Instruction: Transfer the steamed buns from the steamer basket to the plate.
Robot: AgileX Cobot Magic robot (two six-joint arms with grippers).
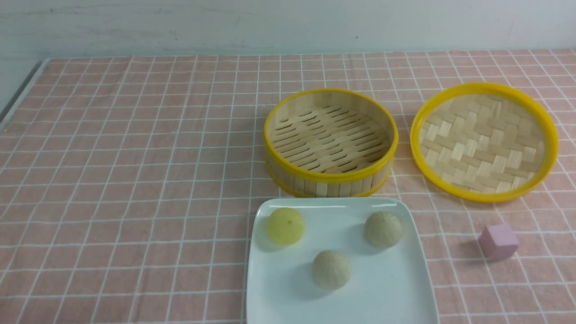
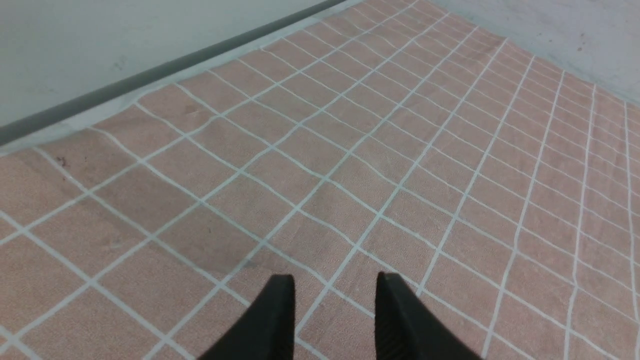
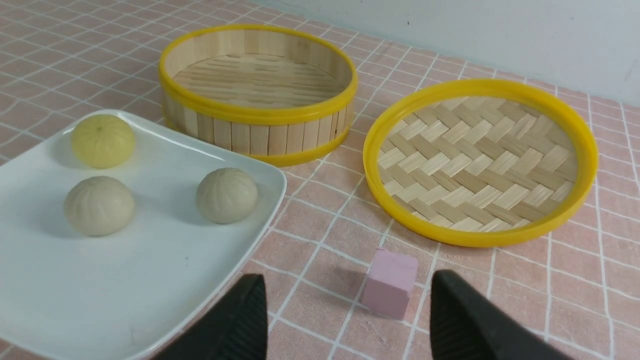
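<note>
From the front, all three steamed buns [image 1: 331, 269] sit on the plate [image 1: 396, 292], just in front of the steamer basket [image 1: 330, 143]. At the left wrist, the left end effector [image 2: 334, 300] hangs parted over the bare desk [image 2: 350, 165]. At the right wrist, the right end effector [image 3: 345, 300] gapes wide near a pink cube [image 3: 390, 283].

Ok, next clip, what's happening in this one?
Nothing is being handled at this moment. All three steamed buns sit on the plate: the yellow bun and two beige buns. The steamer basket behind the plate is empty, with the woven lid lying beside it and a pink cube nearby on the checked cloth. The left pincer and right pincer are both open and hold nothing. The task looks not yet started.
</note>
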